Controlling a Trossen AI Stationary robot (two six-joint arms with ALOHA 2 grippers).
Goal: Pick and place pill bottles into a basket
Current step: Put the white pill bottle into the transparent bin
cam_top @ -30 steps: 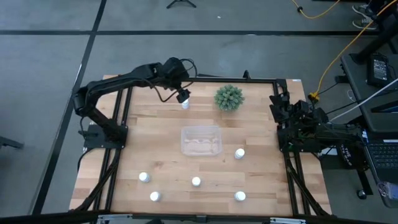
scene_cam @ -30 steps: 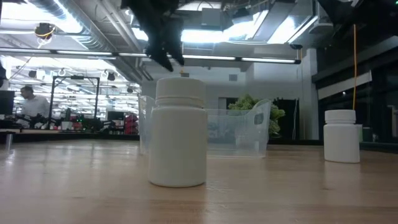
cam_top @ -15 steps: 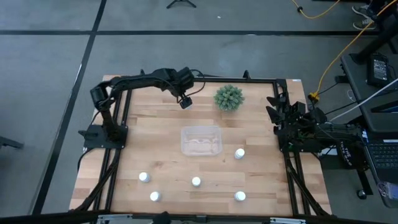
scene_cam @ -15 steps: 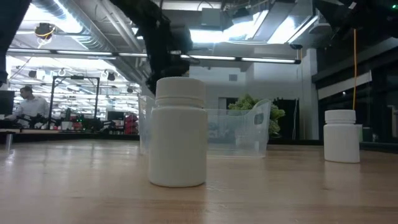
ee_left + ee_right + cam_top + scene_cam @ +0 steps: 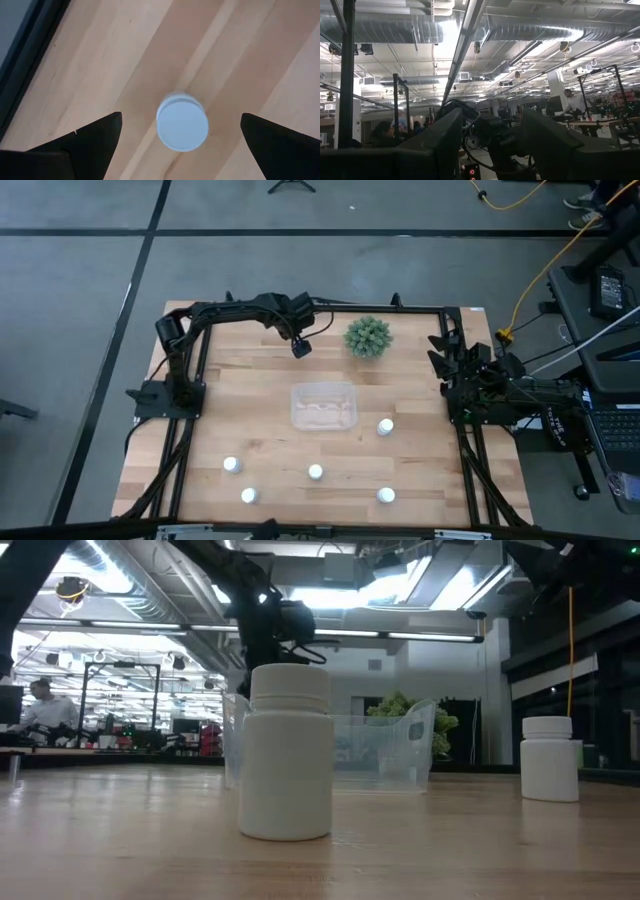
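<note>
I count six pill bottles, all standing upright on the wooden table (image 5: 220, 400) and all outside the basket (image 5: 323, 406). From above, five show plainly. One (image 5: 385, 426) stands just beside the basket's near right corner. Four are strung along the front of the table: one at the left (image 5: 231, 465), one in the middle (image 5: 315, 472), one at the front left (image 5: 249, 496) and one at the front right (image 5: 386, 495).

The sixth bottle (image 5: 182, 124) is covered from above by the left arm. As best I can tell, it is the white cap seen straight down in the left wrist view, between the two fingers.

The left gripper (image 5: 300, 346) hangs over that spot at the far side of the table, just left of the single green plant (image 5: 368, 337). Its jaws are spread wide, with bare wood on either side of the cap, and they do not touch the bottle.

There is one basket, clear plastic, in the middle of the table, well apart from the left gripper.

The right gripper (image 5: 452, 363) is parked at the right edge of the table, pointing out into the room. A modest gap shows between its fingers, and they hold nothing.
</note>
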